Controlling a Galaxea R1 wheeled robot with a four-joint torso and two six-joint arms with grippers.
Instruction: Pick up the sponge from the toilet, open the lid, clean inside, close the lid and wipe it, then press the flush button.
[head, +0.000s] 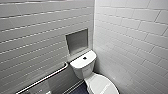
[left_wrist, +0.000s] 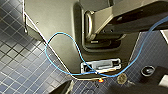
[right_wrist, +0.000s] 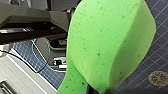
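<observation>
Neither arm was caught by the head view. The toilet (head: 93, 75) was seen there in the corner of two tiled walls, with the lid (head: 103, 85) down over the bowl and the flush button (head: 85, 58) centred on the tank top. A grab bar (head: 42, 80) was fixed to the left wall, and a niche (head: 77, 41) was recessed above the tank. The sponge (right_wrist: 107, 42) was not on the toilet. It was seen close up in the right wrist view, pinched at its narrow end by the right gripper (right_wrist: 98, 90) and bulged wide beyond the pinch. The right wrist was pointed down: blue floor tiles (right_wrist: 160, 50) and a round drain (right_wrist: 158, 78) were seen past the sponge, with the robot's base and a blue cable (right_wrist: 37, 50) to the other side. The left wrist was also aimed down, over the same blue floor and the robot's base, with a blue cable looped across it. The left gripper's state could not be told. The drain was caught by both wrist views, and the toilet by the head view alone.
</observation>
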